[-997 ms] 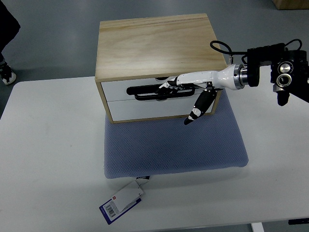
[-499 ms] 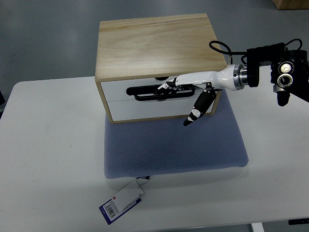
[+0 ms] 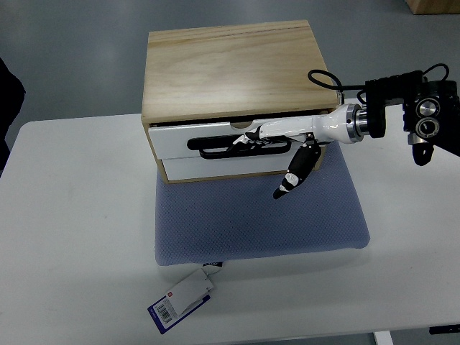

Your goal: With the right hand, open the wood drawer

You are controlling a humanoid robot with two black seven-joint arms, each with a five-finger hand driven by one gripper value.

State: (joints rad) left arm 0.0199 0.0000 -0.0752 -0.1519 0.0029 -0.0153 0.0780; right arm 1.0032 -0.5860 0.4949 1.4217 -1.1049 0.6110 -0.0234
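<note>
Right hand [image 3: 269, 138] gripping drawer [image 3: 223, 139] handle, tag [image 3: 181, 300] nearby

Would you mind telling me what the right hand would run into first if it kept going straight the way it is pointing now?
The right hand points leftward along the upper drawer front, fingers hooked in the black handle. It would probably meet the handle's left end first; depth is unclear.
</note>
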